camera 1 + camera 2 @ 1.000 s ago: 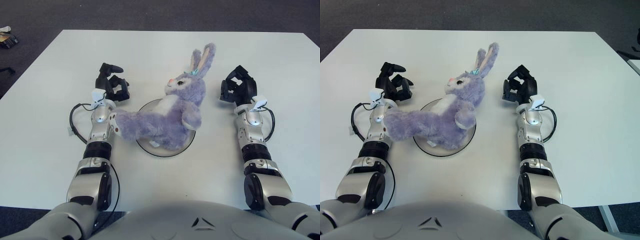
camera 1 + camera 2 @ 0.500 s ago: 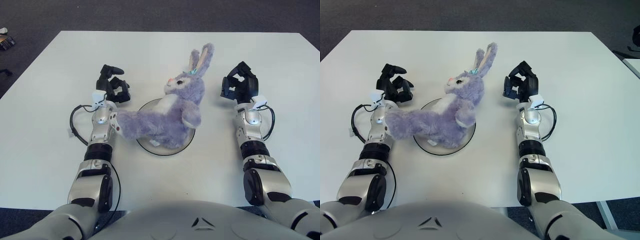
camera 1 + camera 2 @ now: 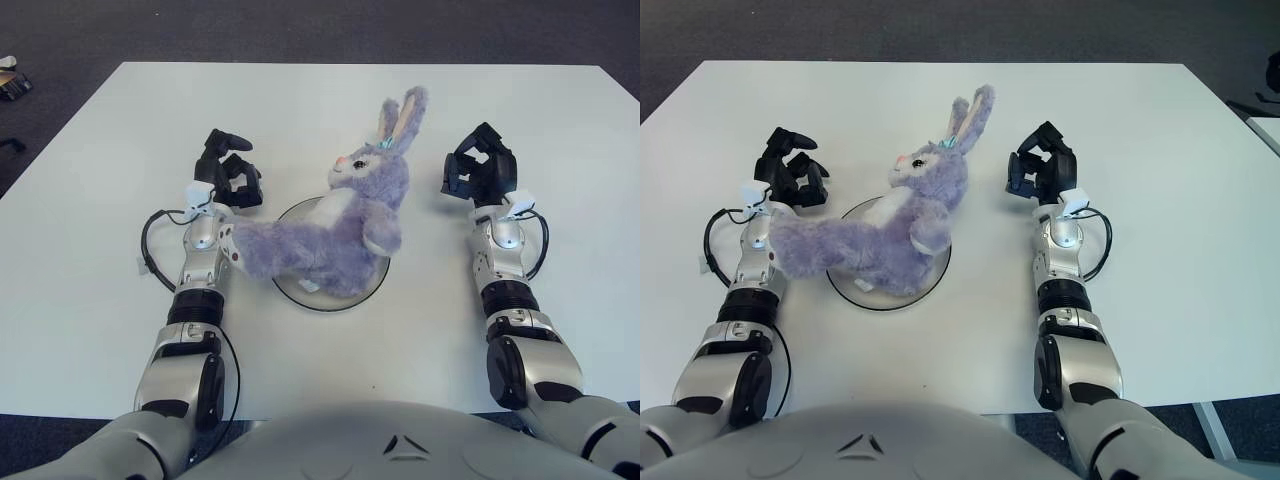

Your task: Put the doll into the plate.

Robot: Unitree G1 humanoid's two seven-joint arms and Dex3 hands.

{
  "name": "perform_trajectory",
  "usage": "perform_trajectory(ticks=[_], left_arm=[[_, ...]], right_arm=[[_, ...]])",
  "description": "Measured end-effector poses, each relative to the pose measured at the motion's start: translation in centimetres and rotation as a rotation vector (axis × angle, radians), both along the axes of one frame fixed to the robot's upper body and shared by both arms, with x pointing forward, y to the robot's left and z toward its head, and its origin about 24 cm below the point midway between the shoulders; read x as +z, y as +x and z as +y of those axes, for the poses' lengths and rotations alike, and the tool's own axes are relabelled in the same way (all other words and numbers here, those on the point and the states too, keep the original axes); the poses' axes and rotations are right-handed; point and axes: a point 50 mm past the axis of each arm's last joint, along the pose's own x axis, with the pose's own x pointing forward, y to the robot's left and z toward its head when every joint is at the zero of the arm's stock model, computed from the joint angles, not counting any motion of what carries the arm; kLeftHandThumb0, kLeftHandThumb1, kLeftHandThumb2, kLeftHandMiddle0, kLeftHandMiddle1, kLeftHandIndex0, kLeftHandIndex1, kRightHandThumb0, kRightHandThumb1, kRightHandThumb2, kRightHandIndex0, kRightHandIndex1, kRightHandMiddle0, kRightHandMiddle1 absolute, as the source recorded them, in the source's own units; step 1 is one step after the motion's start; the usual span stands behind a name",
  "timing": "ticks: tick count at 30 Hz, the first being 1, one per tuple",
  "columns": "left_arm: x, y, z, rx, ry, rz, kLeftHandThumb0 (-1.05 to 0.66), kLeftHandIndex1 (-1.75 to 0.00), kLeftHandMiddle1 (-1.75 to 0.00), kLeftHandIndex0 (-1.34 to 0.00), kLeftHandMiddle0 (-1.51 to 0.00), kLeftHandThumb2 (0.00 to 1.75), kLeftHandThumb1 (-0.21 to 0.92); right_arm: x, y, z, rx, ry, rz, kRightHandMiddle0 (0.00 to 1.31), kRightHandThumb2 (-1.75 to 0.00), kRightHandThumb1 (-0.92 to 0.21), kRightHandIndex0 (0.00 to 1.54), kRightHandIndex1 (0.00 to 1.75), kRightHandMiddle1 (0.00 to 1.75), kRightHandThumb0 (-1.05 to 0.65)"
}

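— Starting at the fingers: how do they sit?

— Both sets are loosely curled and hold nothing. The left hand (image 3: 228, 166) shows left of centre, forearm running down toward the lower left; the right hand (image 3: 480, 172) mirrors it at right of centre.

— And the doll (image 3: 335, 225)?

— Lying across the plate (image 3: 330, 298) at the middle of the frame, head and ears toward the top, one leg reaching left to the left wrist. Everything sits on the white table (image 3: 320, 110).
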Motion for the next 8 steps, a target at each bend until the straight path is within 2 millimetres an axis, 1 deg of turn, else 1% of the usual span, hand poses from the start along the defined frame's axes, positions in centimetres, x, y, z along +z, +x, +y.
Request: perform_trajectory(ticks=[3,8], left_arm=[[0.14,-0.09,-0.02,0.001,0.011,-0.01,-0.01,-1.74,-1.75,-0.53,-0.81,1.59,0.09],[0.37,-0.26,-0.08,-0.002,0.03,-0.025,-0.01,-1.73,-1.75,-0.56,-0.83,1.62,0.06]], right_arm=[[-0.04,-0.06,-0.01,0.004,0.0,0.011,0.63,-1.34,-0.3,1.24,1.75,1.75,-0.49],[-0.11,-0.13,-0.02,0.009,0.004,0.03,0.62,-1.33,-0.31,1.22,1.75,1.75,-0.49]])
